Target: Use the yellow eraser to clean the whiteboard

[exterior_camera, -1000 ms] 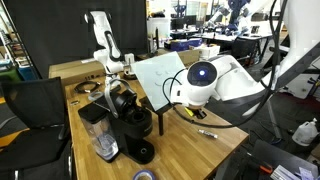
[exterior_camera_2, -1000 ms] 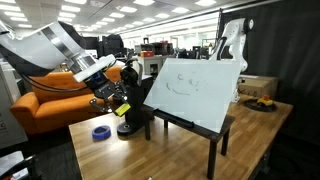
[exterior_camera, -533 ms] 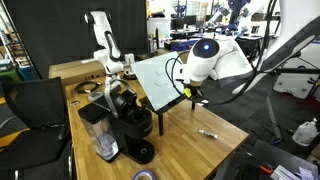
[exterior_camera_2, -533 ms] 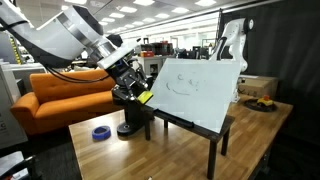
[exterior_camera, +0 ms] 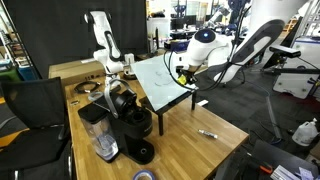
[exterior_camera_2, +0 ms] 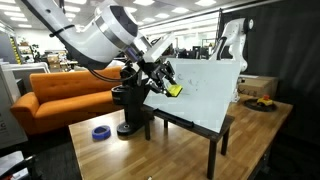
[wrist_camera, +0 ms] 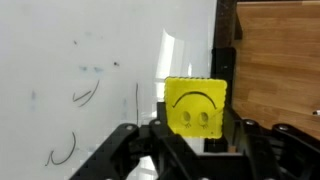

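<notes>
Wrist view: yellow eraser (wrist_camera: 195, 106) bears a drawn face; whiteboard (wrist_camera: 60, 50) faintly scribbled

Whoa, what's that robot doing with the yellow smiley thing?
The robot arm has its end effector shut on the yellow eraser, and it holds it up in front of the tilted whiteboard. Pen scribbles are on the board and have not been wiped off yet. Whether the eraser is touching the board is hard to tell from here.
</notes>
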